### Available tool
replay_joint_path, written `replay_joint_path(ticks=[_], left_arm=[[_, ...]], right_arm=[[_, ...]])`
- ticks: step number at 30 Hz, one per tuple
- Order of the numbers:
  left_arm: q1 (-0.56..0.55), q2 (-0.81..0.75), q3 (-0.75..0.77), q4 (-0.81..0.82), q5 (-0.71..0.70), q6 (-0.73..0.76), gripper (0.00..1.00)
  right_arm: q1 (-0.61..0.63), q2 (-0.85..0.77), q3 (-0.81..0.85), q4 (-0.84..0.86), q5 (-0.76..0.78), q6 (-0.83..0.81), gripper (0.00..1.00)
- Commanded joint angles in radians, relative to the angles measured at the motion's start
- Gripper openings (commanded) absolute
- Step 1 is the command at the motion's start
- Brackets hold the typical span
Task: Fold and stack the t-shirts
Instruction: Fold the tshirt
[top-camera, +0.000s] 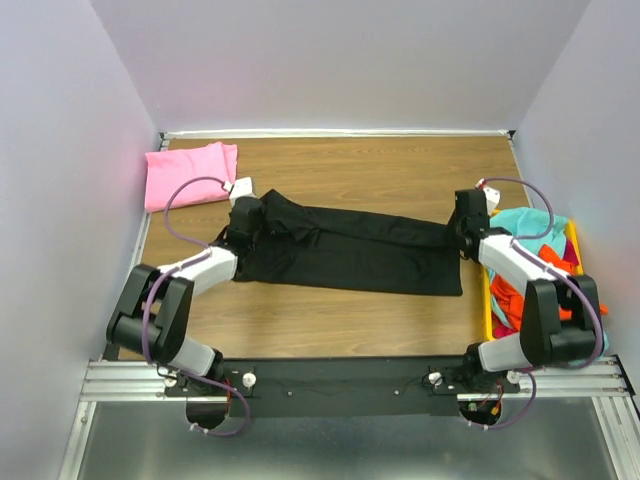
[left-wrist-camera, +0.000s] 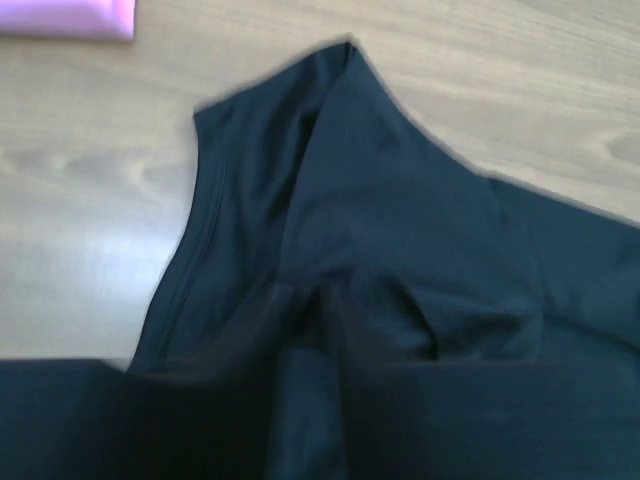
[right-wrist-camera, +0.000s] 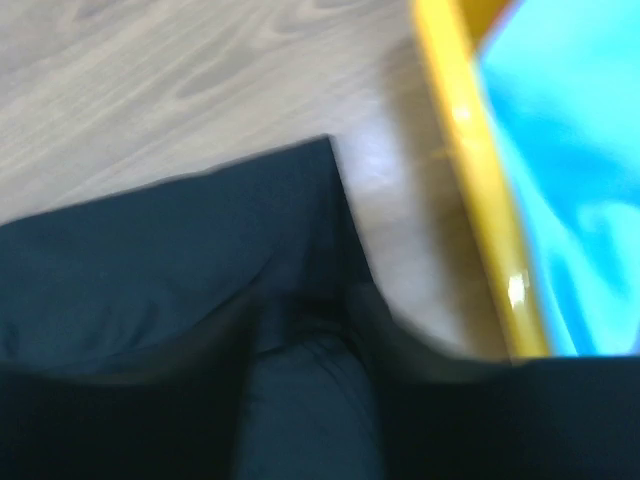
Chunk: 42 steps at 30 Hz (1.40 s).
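A black t-shirt (top-camera: 350, 250) lies folded into a long band across the middle of the table. My left gripper (top-camera: 255, 222) is at its left, collar end, and my right gripper (top-camera: 458, 237) is at its right, hem end. In the left wrist view the left gripper (left-wrist-camera: 308, 400) has its jaws a little apart, with a raised fold of the black t-shirt (left-wrist-camera: 400, 200) between them. In the right wrist view the right gripper (right-wrist-camera: 305, 400) stands wider, and the black t-shirt (right-wrist-camera: 150, 270) lies loose in the gap. A folded pink t-shirt (top-camera: 188, 172) rests at the back left.
A yellow bin (top-camera: 487, 295) at the right table edge holds teal (top-camera: 530, 225) and orange (top-camera: 510, 295) shirts; its rim (right-wrist-camera: 470, 170) runs close beside the right gripper. The pink t-shirt (left-wrist-camera: 70, 15) shows at the left wrist view's top corner. Walls enclose the table on three sides.
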Motion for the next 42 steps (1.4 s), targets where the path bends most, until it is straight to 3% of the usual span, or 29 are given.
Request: replay_joint_path(ticks=[1,3,7,10,19,29,42], left_arm=[[-0.013,-0.133,-0.092,0.018,-0.02,-0.055,0.47],[-0.016,-0.206,-0.144,0.018,-0.027,-0.059,0.59],[-0.015,-0.269,-0.163,0.005,-0.05,-0.058,0.66],[-0.013,-0.24,-0.135,0.041,-0.059,-0.038,0.66],[0.03,0.058,0.038,0.107,0.039,0.001,0.62],[0.113,0.048,0.0,0.127,0.084,0.018,0.59],[0.137,-0.005,-0.04,0.137,0.124,0.011,0.59]], right_arm=[[0.048,-0.153,-0.057,0.0,0.162,0.044,0.66],[0.116,-0.231,-0.055,0.002,0.205,0.042,0.76],[0.249,-0.244,0.015,0.015,0.239,0.025,0.77],[0.362,-0.162,0.077,0.073,0.175,0.005,0.75],[0.696,0.252,0.303,0.261,-0.034,-0.062,0.57],[0.809,0.523,0.485,0.339,-0.148,-0.096,0.48],[0.81,0.684,0.591,0.321,-0.094,-0.111,0.41]])
